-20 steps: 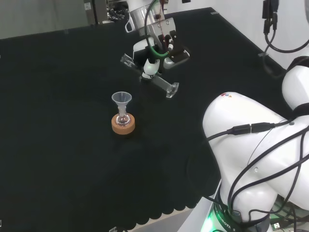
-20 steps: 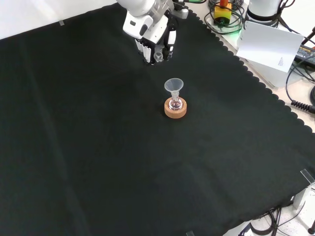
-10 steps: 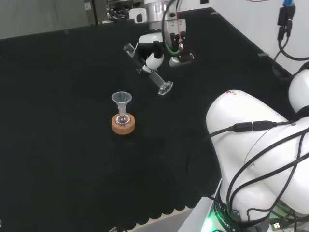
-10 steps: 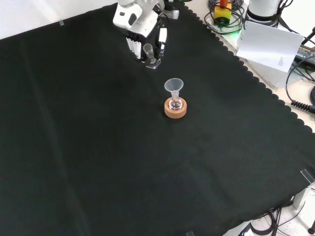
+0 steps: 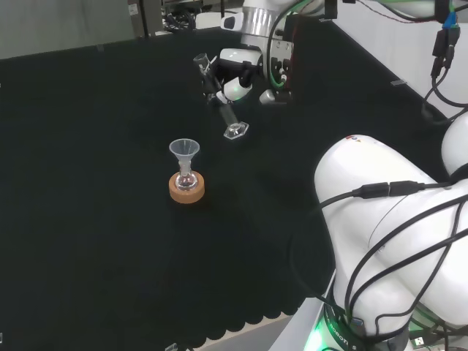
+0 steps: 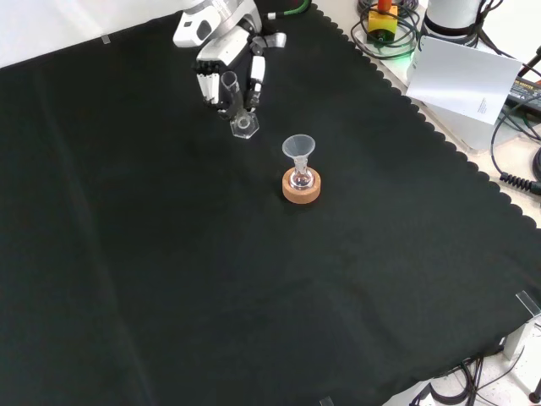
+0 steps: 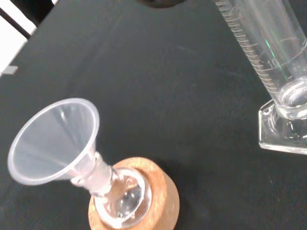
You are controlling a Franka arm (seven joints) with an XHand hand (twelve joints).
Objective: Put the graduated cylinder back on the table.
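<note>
Hand: hand [image 6: 221,63] curled round the cylinder [image 6: 235,106], gripping its upper tube.
Cylinder: far side of the table [image 6: 127,254] in head view, tilted, base low.
Change: a second ago it lay nearly level; now swung toward upright.
Meaning: set-down looks close; base contact unclear.
Nearby: funnel [image 5: 184,151] in flask [image 5: 186,178], cork ring [image 5: 186,190], apart.

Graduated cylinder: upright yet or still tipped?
Tipped. The graduated cylinder leans in the hand, base lower and toward the funnel in the head view. Cannot tell if the base touches the cloth.
</note>
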